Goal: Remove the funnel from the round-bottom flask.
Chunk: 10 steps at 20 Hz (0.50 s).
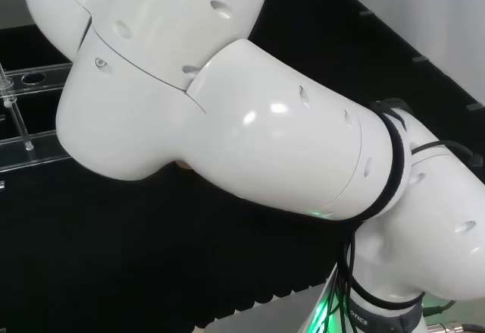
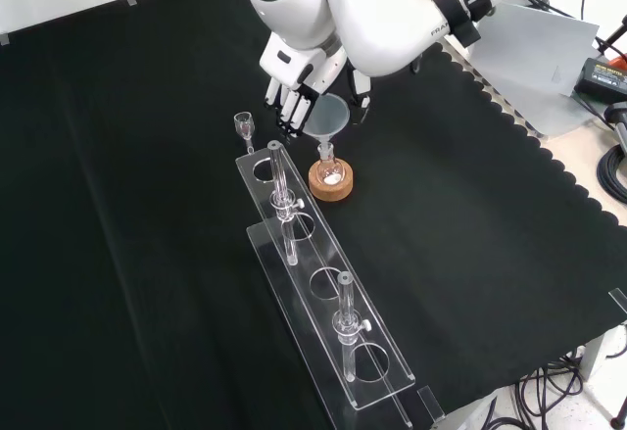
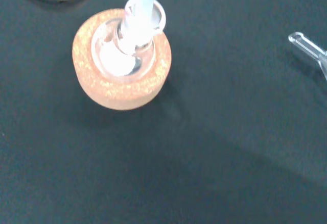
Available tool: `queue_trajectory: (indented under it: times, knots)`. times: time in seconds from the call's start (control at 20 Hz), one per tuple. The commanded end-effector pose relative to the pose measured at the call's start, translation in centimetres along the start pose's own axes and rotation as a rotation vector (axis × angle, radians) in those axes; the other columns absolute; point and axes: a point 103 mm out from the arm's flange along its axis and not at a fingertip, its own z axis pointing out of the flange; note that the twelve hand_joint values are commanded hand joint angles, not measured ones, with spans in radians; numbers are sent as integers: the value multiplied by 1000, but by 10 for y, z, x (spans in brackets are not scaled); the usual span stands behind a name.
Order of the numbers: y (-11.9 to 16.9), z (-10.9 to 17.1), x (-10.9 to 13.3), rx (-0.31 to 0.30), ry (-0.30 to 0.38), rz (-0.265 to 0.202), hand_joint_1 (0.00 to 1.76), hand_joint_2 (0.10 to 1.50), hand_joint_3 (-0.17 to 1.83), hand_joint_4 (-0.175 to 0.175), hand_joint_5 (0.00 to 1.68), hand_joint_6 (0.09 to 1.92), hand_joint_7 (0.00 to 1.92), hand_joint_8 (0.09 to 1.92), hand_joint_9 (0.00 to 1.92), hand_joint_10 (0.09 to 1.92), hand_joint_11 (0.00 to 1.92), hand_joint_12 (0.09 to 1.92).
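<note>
Now one funnel [image 2: 327, 117] sits in one flask [image 2: 329, 168] on one cork ring [image 2: 330, 185].

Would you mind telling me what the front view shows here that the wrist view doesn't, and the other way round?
Front view alone: the hand by the funnel's cone, fingers pointing down beside it, a clear rack holding glass tubes, and a small glass piece to the rack's left. Wrist view alone: a look down into the round-bottom flask, with something white at its bottom. Both: the funnel's stem in the flask's neck and the cork ring on black cloth.
</note>
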Motion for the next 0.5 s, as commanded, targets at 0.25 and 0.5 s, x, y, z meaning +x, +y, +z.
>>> queue_trajectory:
  times: [0.25, 0.5]
  knots:
    - [-22, -22, -19, 0, 30, 37, 838, 726, 564, 13, 651, 566, 513, 600, 863, 397, 524, 1290]
    - [-28, -28, -10, -17, 41, 32, 840, 725, 566, 16, 661, 580, 513, 602, 859, 397, 523, 1289]
